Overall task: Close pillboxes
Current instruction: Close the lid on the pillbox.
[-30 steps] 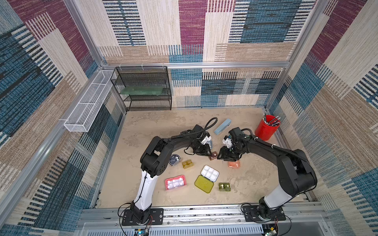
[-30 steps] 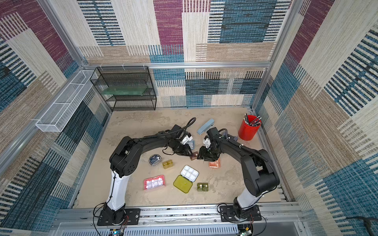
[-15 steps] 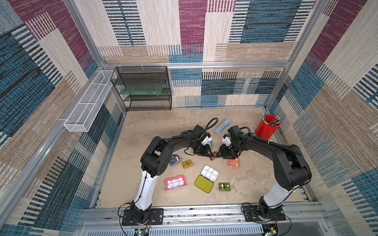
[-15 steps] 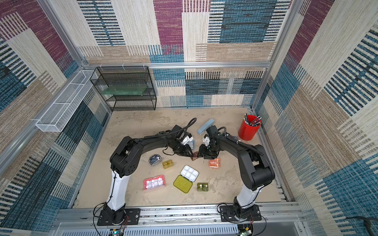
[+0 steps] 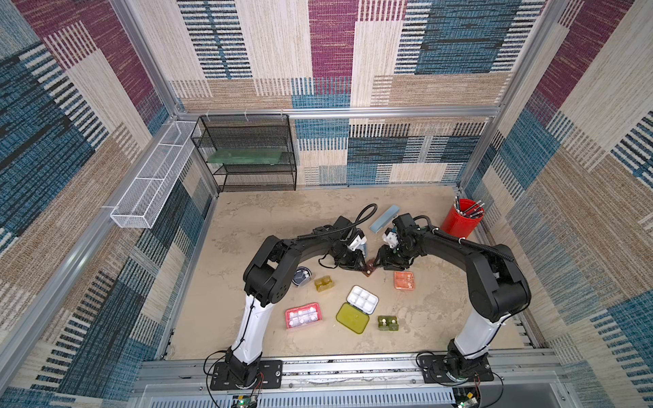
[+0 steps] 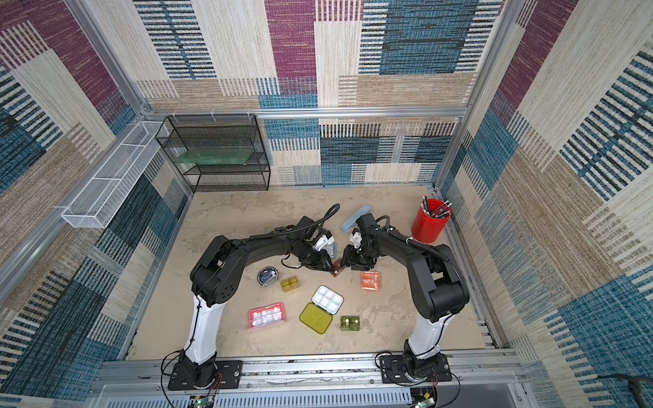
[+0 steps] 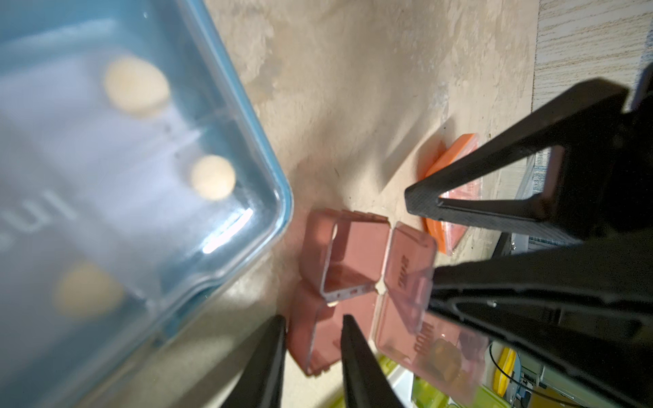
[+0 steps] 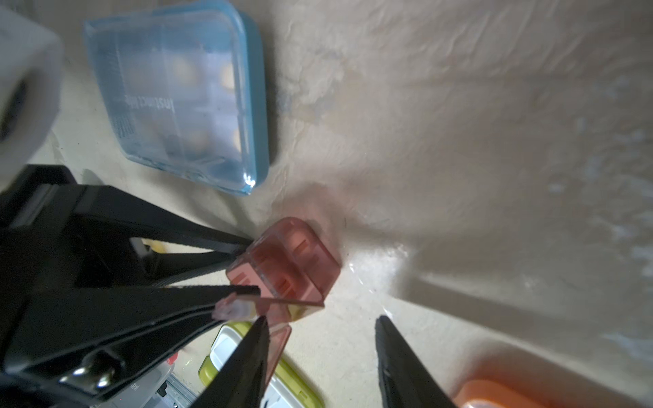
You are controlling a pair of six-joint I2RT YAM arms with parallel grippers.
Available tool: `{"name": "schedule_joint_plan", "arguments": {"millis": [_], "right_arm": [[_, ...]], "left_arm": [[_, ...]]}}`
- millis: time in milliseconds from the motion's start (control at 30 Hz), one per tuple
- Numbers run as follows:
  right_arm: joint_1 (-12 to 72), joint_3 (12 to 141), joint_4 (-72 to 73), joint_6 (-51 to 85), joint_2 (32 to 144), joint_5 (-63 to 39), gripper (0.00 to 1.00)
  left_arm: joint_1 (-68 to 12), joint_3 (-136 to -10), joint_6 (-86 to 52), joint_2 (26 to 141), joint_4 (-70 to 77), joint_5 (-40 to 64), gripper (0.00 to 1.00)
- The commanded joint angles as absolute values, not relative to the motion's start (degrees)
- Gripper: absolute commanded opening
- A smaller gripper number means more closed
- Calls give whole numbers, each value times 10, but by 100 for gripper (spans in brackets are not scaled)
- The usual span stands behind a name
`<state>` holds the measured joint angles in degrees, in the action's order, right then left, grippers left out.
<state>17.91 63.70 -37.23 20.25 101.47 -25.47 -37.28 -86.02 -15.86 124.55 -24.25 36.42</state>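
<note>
Sandy bench [image 5: 265, 219]: left claw [image 7: 314, 319] clenches brown pillbox [image 7: 353, 254]; right claw [image 8: 319, 319] gapes beside it, light-blue pillbox [image 8: 176, 99] and orange pillbox [image 5: 404, 280] crowding near.

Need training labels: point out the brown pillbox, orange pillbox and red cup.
brown pillbox [image 8: 293, 261]: right wrist view, translucent body.
orange pillbox [image 5: 404, 280]: a top view, top face.
red cup [image 5: 456, 226]: a top view, outer wall.
</note>
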Motion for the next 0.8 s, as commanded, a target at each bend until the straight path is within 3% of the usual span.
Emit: {"name": "schedule_joint_plan", "arguments": {"millis": [0,767], "right_arm": [[178,644,-367,197,1020,-253,51],[173,654,-359,192,1054,-258,48]], "left_arm": [[-374,-861,-142,1252,-261,354,30],[-374,-871,-138,1260,-269,354,29]]}}
